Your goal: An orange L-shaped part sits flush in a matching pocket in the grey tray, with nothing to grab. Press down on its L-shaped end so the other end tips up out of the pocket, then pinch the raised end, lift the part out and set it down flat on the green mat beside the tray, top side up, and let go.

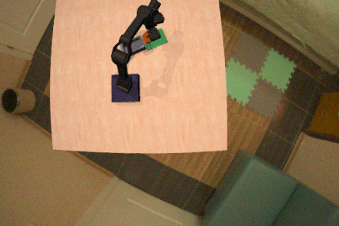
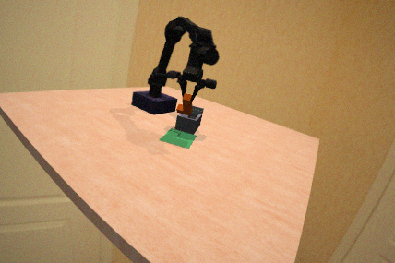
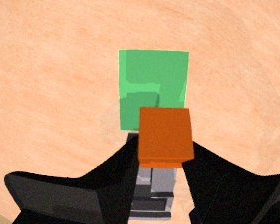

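My gripper [image 1: 150, 35] [image 2: 188, 93] [image 3: 160, 141] is shut on the orange part [image 1: 146, 37] [image 2: 186, 102] [image 3: 164, 135] and holds it by one end, so it hangs steeply tilted. The part is raised over the green mat, at the mat's edge nearest the grey tray. In the exterior view its lower end is about level with the tray's top rim; I cannot tell whether it touches. The tray's pocket shows dark below the part in the wrist view. The mat lies flat on the table against the tray, bare.
The arm's dark blue base [image 1: 125, 89] [image 2: 153, 101] stands on the pink table [image 1: 91, 121], on the tray's side away from the mat. A can [image 1: 16, 101], foam floor tiles [image 1: 259, 75] and a teal sofa [image 1: 261, 193] are on the floor around the table.
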Robot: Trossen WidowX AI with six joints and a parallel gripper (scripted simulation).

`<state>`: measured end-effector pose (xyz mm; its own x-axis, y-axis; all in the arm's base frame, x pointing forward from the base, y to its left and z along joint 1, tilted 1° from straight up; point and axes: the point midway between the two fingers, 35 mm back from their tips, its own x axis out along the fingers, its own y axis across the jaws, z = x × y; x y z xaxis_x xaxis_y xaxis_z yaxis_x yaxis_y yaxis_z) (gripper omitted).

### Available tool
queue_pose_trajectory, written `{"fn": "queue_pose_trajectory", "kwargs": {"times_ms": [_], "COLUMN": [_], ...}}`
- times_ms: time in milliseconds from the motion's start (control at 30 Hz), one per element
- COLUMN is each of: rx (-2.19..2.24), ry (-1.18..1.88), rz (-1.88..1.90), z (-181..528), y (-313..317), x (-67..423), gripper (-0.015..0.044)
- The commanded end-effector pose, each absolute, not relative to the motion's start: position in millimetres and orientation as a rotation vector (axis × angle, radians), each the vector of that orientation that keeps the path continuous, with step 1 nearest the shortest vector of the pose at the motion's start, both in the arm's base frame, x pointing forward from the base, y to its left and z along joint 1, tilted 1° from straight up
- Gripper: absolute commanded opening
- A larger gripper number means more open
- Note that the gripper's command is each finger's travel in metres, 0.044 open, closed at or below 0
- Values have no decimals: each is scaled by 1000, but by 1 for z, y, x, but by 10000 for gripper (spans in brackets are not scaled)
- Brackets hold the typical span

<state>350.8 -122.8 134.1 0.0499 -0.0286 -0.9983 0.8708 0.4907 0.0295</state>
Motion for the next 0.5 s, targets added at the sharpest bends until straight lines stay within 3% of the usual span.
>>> {"fn": "queue_pose_trajectory", "kwargs": {"times_ms": [0, 467], "rx": [818, 818], "ry": [1357, 1356], "rz": [-815, -815], "z": [133, 122], "y": [-136, -145], "x": [357, 362], "gripper": [0, 0]}}
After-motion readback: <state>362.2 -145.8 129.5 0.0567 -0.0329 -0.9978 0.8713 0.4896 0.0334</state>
